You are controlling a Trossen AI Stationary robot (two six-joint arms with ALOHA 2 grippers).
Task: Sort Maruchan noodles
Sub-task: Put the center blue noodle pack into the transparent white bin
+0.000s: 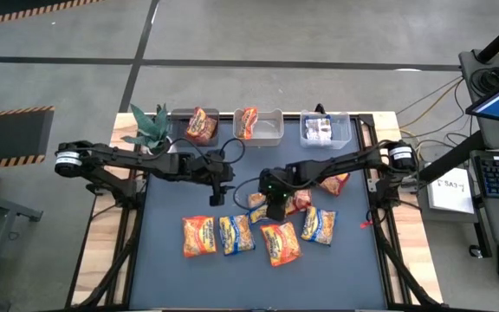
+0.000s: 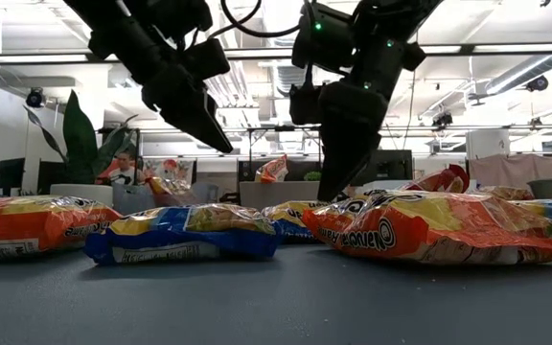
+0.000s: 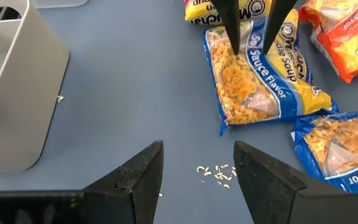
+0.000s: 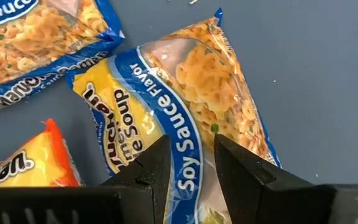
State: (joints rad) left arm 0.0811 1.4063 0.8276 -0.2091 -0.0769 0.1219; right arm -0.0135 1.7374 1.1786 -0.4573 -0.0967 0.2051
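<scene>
High view: both arms are working over the dark table (image 1: 171, 277).
Right gripper (image 4: 190, 158), jaws narrowly parted, is hovering over a blue-and-yellow Maruchan packet (image 4: 191, 106) mid-table, seemingly lining up a pinch; left gripper (image 3: 197, 171), partly open and empty, is waiting beside it above scattered crumbs (image 3: 216, 174).

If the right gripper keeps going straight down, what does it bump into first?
Most likely the blue-and-yellow soy sauce packet. The right gripper points straight at it, fingers slightly apart over its middle. How much gap is left is hard to judge.
</scene>
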